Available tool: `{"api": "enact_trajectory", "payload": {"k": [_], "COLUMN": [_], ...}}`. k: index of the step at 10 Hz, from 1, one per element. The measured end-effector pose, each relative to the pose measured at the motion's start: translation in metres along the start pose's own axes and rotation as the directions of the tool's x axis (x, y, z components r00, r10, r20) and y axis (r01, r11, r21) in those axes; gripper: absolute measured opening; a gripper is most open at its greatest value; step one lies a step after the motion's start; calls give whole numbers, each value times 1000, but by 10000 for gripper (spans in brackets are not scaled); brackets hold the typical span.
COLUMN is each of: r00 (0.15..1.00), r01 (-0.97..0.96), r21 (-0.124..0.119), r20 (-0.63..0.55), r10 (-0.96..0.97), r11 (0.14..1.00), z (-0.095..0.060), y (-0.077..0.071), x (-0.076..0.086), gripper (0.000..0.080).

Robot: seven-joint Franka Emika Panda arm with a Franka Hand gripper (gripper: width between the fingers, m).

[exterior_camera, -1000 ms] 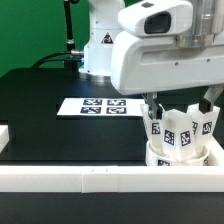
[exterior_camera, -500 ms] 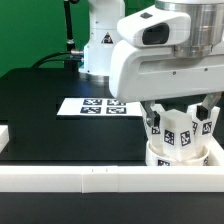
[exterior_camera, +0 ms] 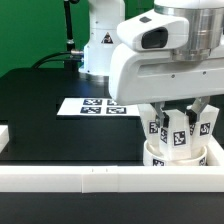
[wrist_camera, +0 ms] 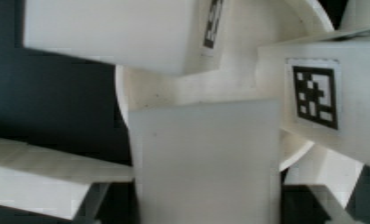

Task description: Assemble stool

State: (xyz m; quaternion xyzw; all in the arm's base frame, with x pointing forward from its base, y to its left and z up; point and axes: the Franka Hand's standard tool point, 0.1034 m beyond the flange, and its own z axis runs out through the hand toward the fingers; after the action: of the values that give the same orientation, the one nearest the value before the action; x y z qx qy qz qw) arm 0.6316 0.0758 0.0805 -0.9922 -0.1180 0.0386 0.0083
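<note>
- Stool (exterior_camera: pixel 178 140) sits upside down on the black tabletop (exterior_camera: pixel 60 110), against the white border rail (exterior_camera: pixel 90 178), at the exterior view's right; seat disc (exterior_camera: pixel 178 157) lowest, tagged legs (exterior_camera: pixel 176 130) pointing up.
- Arm's fingers (exterior_camera: pixel 192 108) are down among the legs.
- Wrist view: a white leg (wrist_camera: pixel 200 140) stands at the lower middle, between the fingers, tag (wrist_camera: pixel 317 95) on a neighbouring leg.
- Fingers partly open, closing around a leg.
- Marker board (exterior_camera: pixel 98 106) lies flat behind.
</note>
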Motion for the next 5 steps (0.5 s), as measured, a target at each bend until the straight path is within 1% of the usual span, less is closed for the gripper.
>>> {"api": "enact_trajectory", "payload": {"k": [1,2,3,4,5], "r00": [999,999,993,967,940], "r01": [-41,-42,-120,-257,-340], "r21": [0,0,3,3,3], "r20": [0,0,-1,0,0], "r10": [41,42,120,257,340], "r11": [999,999,993,967,940], "z": [0,0,0,0,0], "y": [0,1,0,0,0], "x": [0,0,0,0,0], "gripper": [335,335,335,335,335]}}
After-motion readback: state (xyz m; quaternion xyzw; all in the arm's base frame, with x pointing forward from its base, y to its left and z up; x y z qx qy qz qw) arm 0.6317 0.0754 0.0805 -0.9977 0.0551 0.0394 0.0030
